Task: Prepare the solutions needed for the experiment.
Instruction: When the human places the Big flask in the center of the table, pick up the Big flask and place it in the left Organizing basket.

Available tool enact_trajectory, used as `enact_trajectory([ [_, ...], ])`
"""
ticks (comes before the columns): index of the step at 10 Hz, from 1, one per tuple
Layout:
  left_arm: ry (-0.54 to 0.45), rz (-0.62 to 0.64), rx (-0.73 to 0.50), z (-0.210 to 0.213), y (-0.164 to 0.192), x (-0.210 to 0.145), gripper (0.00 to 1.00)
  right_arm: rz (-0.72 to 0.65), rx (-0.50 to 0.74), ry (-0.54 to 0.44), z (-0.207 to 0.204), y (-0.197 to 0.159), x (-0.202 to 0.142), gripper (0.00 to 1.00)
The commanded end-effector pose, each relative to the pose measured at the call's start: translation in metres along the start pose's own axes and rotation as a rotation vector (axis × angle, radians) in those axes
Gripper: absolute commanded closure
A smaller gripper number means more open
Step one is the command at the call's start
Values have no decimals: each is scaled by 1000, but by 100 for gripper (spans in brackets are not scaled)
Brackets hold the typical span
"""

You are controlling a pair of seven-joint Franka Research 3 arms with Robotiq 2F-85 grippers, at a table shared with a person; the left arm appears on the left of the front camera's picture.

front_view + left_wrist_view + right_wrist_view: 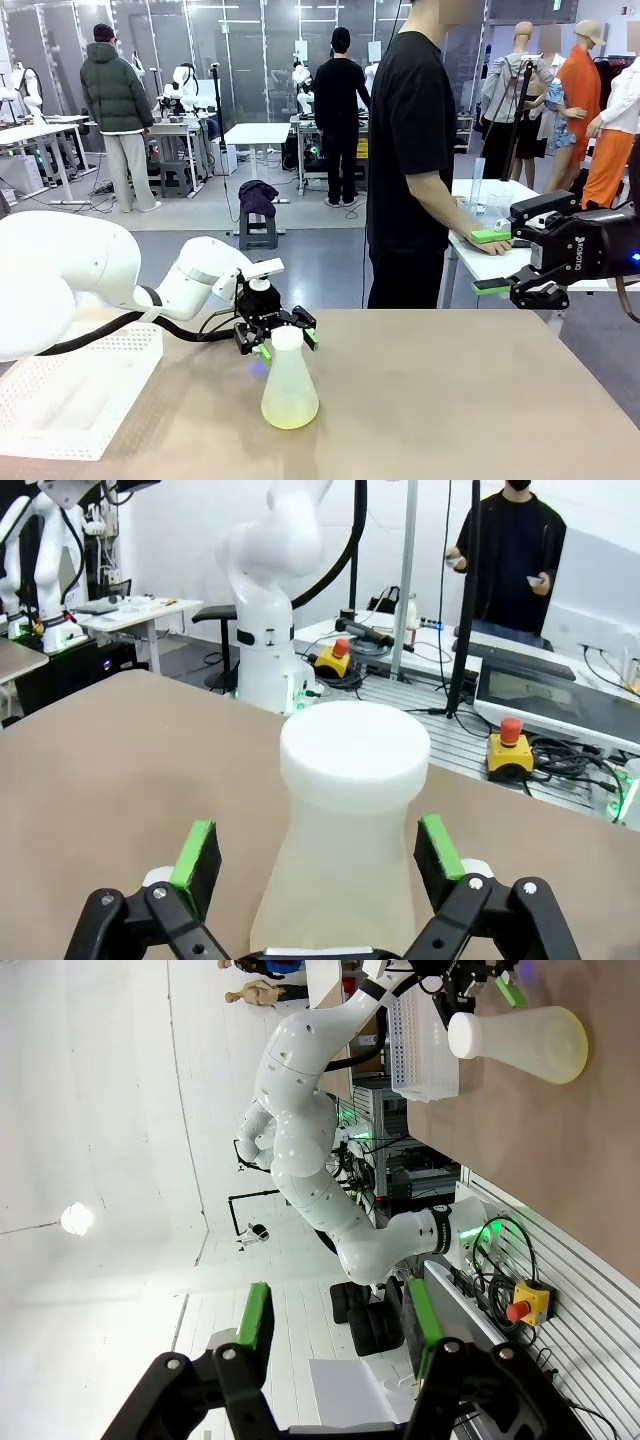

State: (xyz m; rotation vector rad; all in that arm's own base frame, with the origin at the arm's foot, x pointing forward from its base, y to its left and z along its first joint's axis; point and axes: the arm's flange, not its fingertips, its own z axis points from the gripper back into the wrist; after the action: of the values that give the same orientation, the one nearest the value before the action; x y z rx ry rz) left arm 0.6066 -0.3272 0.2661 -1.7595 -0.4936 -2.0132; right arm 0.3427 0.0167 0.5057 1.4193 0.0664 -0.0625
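Note:
A frosted conical flask (290, 385) stands upright on the brown table (450, 400), with the solutions (290, 411) as a shallow yellow-green layer in its bottom. My left gripper (287, 343) is open, its green pads on either side of the flask's neck. In the left wrist view the fingers (197, 852) stand a little apart from the white-topped flask (350, 810). My right gripper (497, 262) hangs open in the air at the right, with nothing between its fingers (255, 1320). The right wrist view shows the flask (520, 1032) far off.
A white perforated basket (70, 400) sits at the table's front left, under my left arm. A person (410, 150) in black stands beyond the far edge, one hand by a white side table (480, 262) close to my right gripper.

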Motion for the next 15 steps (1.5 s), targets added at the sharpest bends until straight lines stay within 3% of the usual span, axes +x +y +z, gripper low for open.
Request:
enact_trajectory([
  [1, -60, -20, -22, -5, -7, 1, 0, 8, -2, 7, 1, 0, 0, 34],
  [11, -93, -22, -130, -34, -1, 4, 0, 8, -2, 7, 1, 0, 0, 34],
  [12, -95, -15, -135, -35, -1, 3, 17, 8, -2, 7, 1, 0, 0, 34],
  [13, -95, -30, -151, -35, -1, 3, 20, 8, -2, 7, 1, 0, 0, 34],
  [14, -100, -24, -153, -35, -1, 2, 37, 8, -2, 7, 1, 0, 0, 34],
  [15, -103, -20, -151, -34, 0, 2, 39, 8, -2, 7, 1, 0, 0, 34],
])
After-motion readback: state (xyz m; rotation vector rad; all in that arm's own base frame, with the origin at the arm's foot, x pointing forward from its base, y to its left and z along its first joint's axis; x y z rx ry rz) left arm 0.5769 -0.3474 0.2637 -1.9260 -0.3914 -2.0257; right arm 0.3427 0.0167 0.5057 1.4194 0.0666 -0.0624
